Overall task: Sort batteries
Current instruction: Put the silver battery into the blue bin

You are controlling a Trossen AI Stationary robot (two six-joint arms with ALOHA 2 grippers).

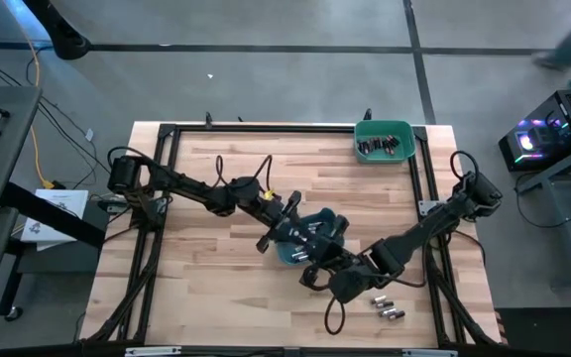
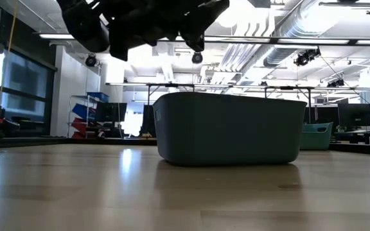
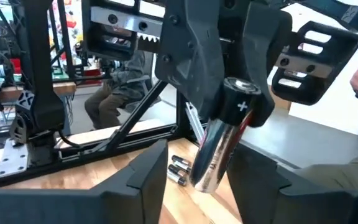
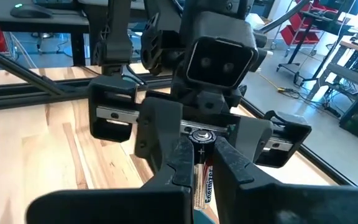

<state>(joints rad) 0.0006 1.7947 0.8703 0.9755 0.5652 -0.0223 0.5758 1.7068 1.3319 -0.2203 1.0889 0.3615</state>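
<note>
Both arms meet mid-worktop, over the dark teal plastic bin (image 1: 300,241) — looks like a handover. Right end effector (image 4: 201,163) is clamped narrow on a silvery cylindrical battery w/ black-and-red label (image 4: 202,171), plus end pointing up, so the cell's free end hangs down between the left fingers. Left end effector (image 3: 194,177) faces it, fingers (image 3: 143,177) apart and straddling the same battery (image 3: 219,146); from this view can't tell if the pads are touching the cell yet — prob. mid-grab. Holding it above the bin makes sense: a slip would likely land in or near the bin, not roll off. Three or so loose silvery-and-dark batteries (image 1: 385,306) lie on the wooden worktop (image 1: 206,268) near the right arm's side, unsorted. A second, lighter green plastic bin (image 1: 384,141) sits at the far right corner w/ dark batteries (image 1: 380,148) already inside — presumably one sort destination.
</note>
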